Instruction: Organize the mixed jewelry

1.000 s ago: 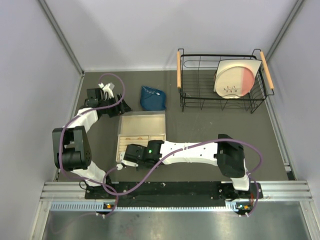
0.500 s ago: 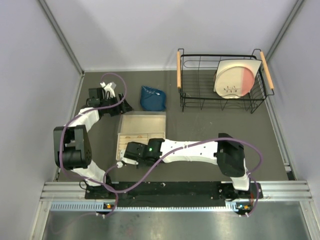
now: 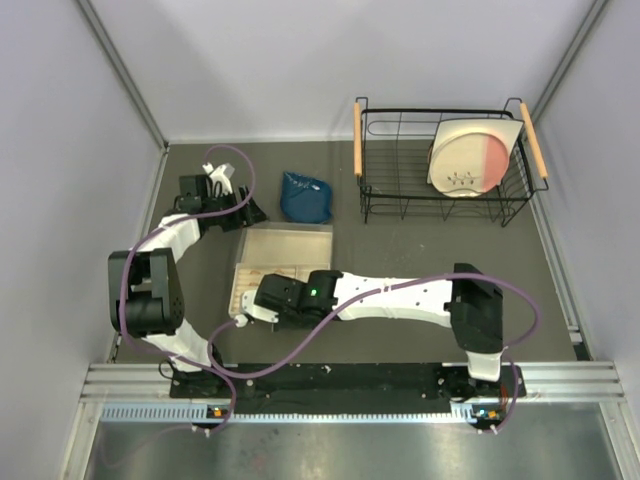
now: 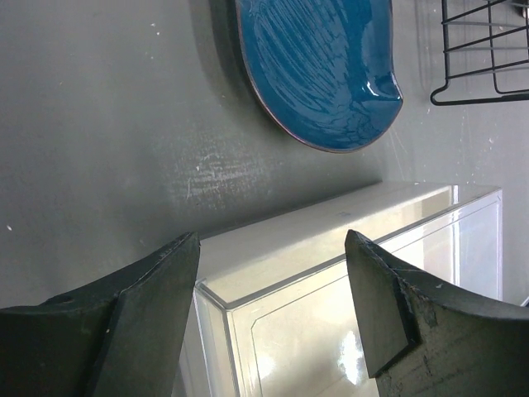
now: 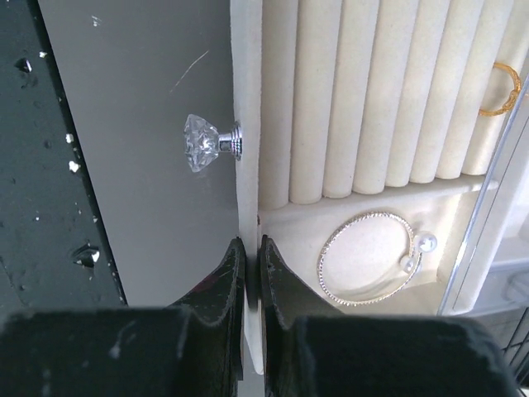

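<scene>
A pale jewelry box (image 3: 285, 245) is seen on a dark table (image 3: 400, 250). The right hand (image 5: 248, 248) is clamped together on the box's thin front panel (image 5: 246, 124), just beside the crystal knob (image 5: 202, 142) fixed to it. Inside the box, a gold ring (image 5: 500, 89) is lodged between cream rolls (image 5: 364, 91), and a silver hoop (image 5: 407, 262) is laid flat in the compartment beside them. The left hand (image 4: 271, 244) is poised at the box's far corner, fingers apart, astride its clear wall. A blue dish (image 4: 318, 66) is seen just beyond the box.
</scene>
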Available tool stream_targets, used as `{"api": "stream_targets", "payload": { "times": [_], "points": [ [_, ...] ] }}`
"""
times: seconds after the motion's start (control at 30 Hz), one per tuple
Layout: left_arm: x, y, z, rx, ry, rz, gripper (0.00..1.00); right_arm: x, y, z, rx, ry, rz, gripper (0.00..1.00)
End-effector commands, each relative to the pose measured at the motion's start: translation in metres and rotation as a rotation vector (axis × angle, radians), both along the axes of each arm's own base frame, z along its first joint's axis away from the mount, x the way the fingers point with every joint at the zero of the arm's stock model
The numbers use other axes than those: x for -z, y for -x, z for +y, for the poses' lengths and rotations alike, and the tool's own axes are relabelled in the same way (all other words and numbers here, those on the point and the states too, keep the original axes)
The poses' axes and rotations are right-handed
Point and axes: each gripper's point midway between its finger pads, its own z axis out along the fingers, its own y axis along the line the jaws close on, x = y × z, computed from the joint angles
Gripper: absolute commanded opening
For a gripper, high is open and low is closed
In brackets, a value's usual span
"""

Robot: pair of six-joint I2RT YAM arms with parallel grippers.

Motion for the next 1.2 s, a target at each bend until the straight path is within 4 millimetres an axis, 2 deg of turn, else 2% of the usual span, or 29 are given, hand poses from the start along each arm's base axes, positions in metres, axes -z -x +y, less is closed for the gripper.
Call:
{"api": "stream_targets", "payload": {
  "times": [0.0,0.63,1.17],
  "points": [
    [0.017,0.016,-0.008,0.033,0.003,0.095,0.76,-0.048,-0.017,0.019,0.05,-0.197,-0.069,0.0],
    [0.017,0.017,-0.011,0.051,0.009,0.101,0.77,-0.052,0.009,0.017,-0.057,-0.216,-0.042,0.0],
    [0.018,0.017,-0.012,0.057,0.014,0.103,0.77,-0.039,-0.019,0.022,0.007,-0.166,-0.176,0.0]
  ]
}}
